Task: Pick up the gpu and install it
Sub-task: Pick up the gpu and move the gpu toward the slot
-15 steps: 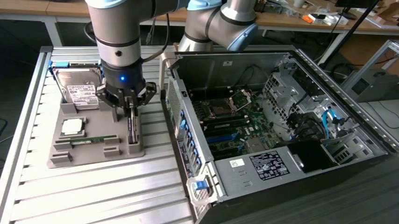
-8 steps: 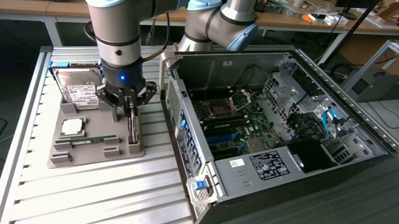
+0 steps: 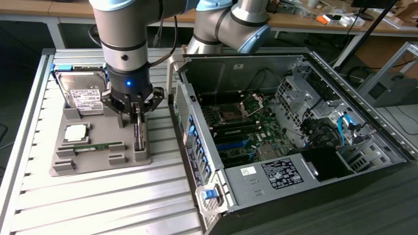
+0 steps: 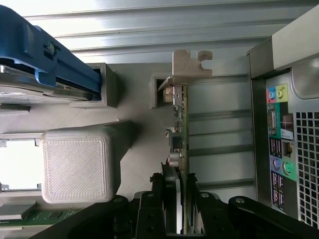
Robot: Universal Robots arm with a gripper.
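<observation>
Even, fairly bright light from above fills the exterior view. The ribbed worktop [image 3: 98,196] carries a soft sheen, while the inside of the computer case [image 3: 261,73] lies dimmer and the frame's lower right sinks into shadow. A small blue lamp [image 3: 128,82] glows on the arm. In the wrist view the worktop's slats [image 4: 149,30] glare almost white, the gpu [image 4: 180,124] is evenly lit, and the fingers [image 4: 158,209] sit dark in shadow.

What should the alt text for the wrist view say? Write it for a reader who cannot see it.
The gripper is closed on the gpu, a thin card standing on edge in a slot of the grey tray, its pale bracket at the far end. Beside the tray stands the computer case, its coloured rear ports showing.
</observation>
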